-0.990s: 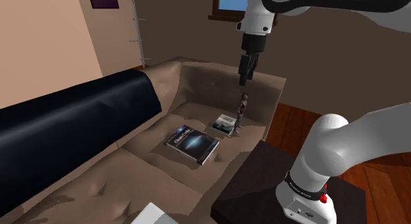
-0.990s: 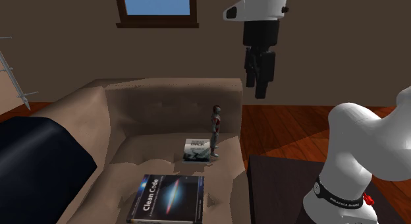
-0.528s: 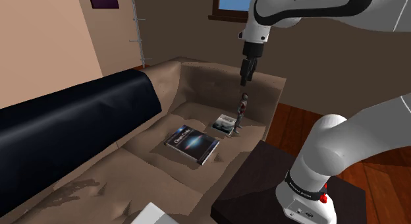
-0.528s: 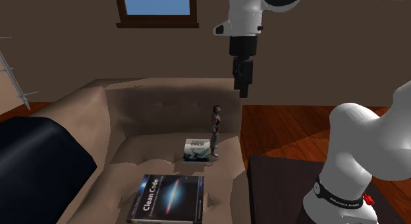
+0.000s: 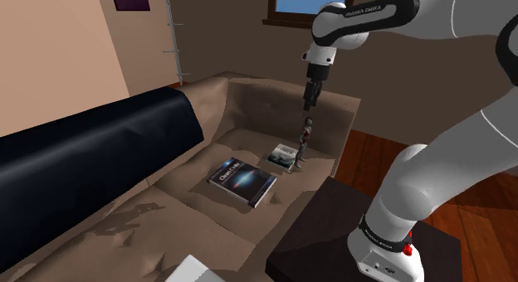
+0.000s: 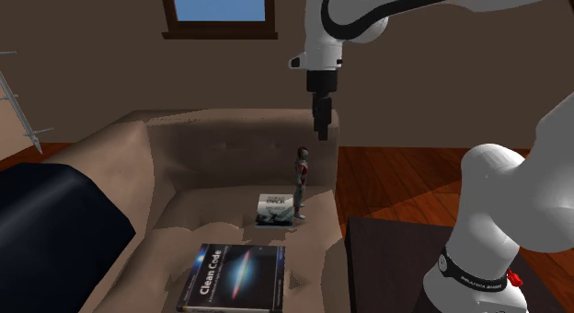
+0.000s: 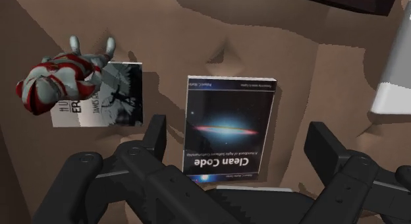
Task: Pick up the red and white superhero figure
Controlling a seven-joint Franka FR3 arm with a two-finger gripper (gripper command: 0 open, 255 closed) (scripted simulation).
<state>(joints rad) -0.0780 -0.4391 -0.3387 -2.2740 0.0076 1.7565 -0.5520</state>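
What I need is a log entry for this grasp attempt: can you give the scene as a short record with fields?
target: red and silver figure, standing upright
target location: on the tan sofa, feet at the edge of the small book
pincer: open, pointing down
pincer position: above the figure, a little off to one side, no contact
nearby: Clean Code book lying flat on the seat, apart from the small book
task status: figure not yet grasped

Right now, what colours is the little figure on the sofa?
The figure is grey with red stripes, clearest in the wrist view.
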